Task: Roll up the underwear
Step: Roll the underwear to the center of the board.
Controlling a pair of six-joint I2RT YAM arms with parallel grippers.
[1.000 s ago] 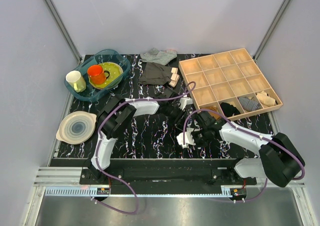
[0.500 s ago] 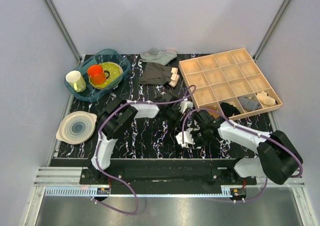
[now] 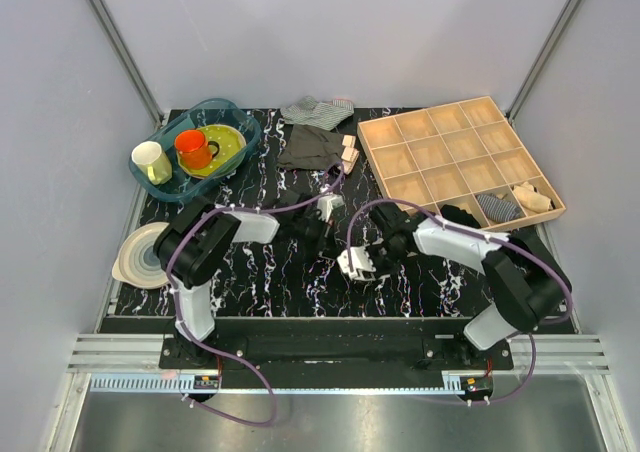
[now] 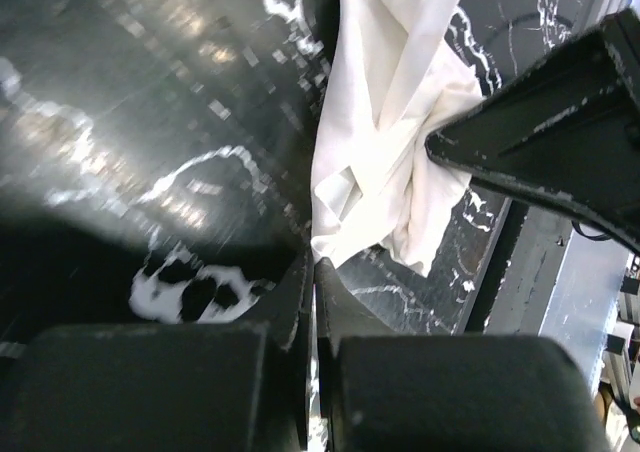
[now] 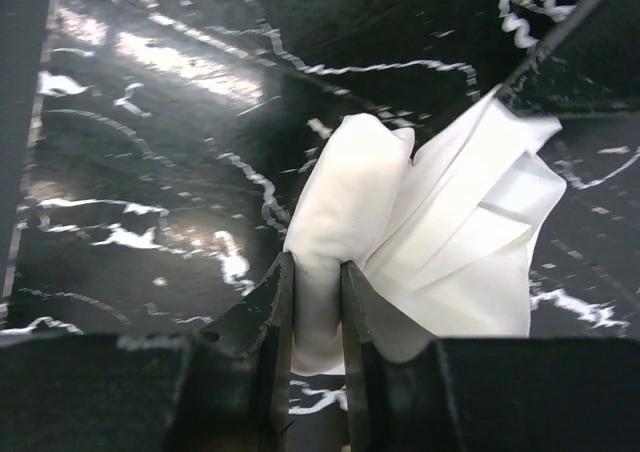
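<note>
Right gripper is clamped on a fold of the underwear; white cloth is bunched between its fingers. From overhead, right gripper sits at the cloth's right edge, underwear crumpled on the black marble table, near-centre, in front of both arms' bases.

Left gripper: jaws pressed fully together, tips at the cloth's near edge. Can't tell if any cloth is caught. Overhead, left gripper is just left of the garment.

The right gripper's black finger crowds the cloth's far side in the left wrist view. Purple cable loops over both wrists.

Further out:
- wooden compartment tray behind the right arm
- small wooden blocks beside it
- dark grey garment and striped cloth at the back
- blue basin far left
- plate at the left edge
</note>
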